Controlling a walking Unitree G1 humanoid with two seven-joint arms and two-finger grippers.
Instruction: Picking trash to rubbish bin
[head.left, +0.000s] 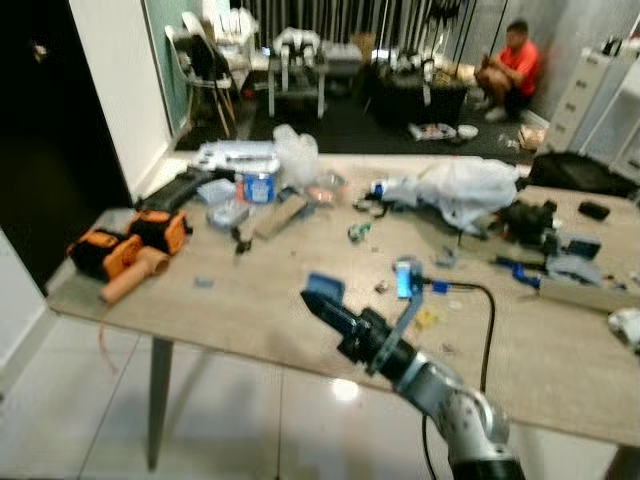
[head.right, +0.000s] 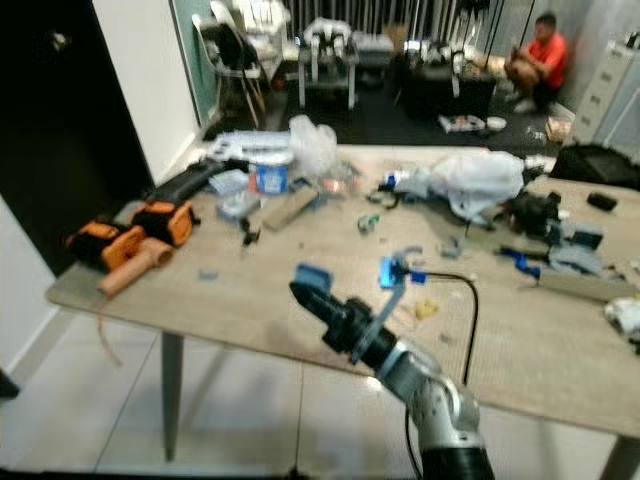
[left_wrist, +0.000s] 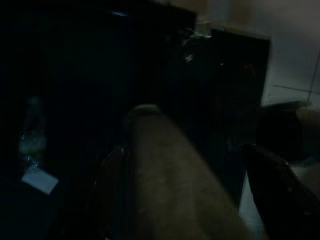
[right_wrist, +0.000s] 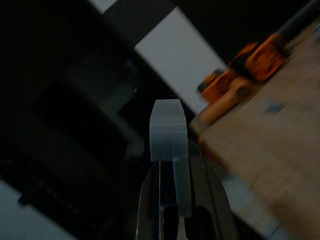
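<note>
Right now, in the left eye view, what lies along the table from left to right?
Orange tool → blue-labelled tub → clear bag → right gripper holding a blue piece → white bag → black device → white object at the right edge.

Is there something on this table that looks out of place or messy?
Yes. The table is strewn with loose scraps and parts. An orange tool lies at its left corner, near the edge. The right end effector is shut on a blue piece.
</note>
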